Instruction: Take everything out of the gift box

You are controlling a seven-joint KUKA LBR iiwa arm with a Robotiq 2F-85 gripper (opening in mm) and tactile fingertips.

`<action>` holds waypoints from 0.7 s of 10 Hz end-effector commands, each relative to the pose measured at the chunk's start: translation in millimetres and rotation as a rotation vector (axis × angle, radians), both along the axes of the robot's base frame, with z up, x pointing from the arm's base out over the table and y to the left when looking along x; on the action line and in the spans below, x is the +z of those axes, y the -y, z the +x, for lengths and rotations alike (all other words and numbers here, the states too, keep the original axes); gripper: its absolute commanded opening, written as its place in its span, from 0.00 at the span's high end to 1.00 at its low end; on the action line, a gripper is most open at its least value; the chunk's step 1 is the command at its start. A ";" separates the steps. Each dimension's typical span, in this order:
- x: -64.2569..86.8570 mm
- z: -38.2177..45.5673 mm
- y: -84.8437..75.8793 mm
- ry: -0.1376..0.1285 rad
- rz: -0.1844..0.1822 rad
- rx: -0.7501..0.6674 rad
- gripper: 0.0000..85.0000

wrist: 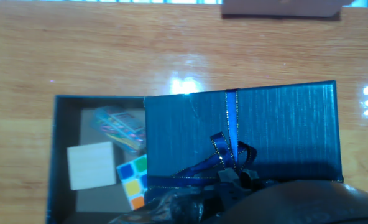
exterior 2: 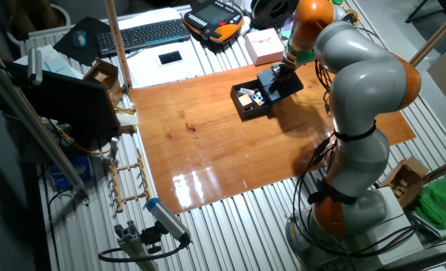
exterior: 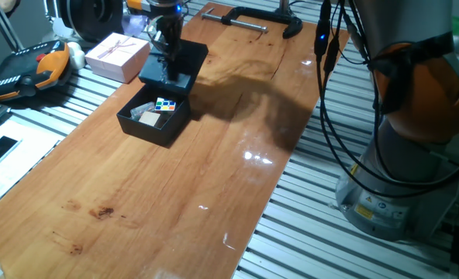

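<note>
Lid (wrist: 246,130) (exterior: 167,74) in closed claw

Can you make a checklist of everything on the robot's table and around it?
Surface: wooden table, bare and shiny in front.
Job's things: gift box open; beige cube, puzzle cube and a third colourful item inside. Lid hangs in the closed claw above the box.
Clutter: pink box, clamp.
Hand: hand down at the lid; fingers hidden.
Cables: black cables hang along the arm.
Surroundings: keyboard, pendant.
</note>
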State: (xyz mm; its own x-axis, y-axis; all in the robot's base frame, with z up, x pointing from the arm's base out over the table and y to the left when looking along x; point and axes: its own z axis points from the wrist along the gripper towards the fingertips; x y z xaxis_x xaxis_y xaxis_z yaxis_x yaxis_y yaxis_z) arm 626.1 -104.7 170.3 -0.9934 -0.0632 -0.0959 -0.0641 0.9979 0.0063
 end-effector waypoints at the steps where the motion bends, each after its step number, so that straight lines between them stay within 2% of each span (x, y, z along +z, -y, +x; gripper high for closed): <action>1: -2.7 -0.7 3.1 0.000 0.005 0.001 0.99; 3: -6.6 -1.7 8.9 0.000 0.000 -0.010 0.99; 4: -7.2 -2.5 10.5 -0.001 0.004 -0.061 0.99; 5: -6.8 -3.2 11.1 0.004 -0.006 -0.074 0.99; 6: -6.3 -3.6 11.1 0.008 -0.047 -0.047 0.99; 7: -6.5 -3.5 11.2 0.004 -0.068 -0.021 0.99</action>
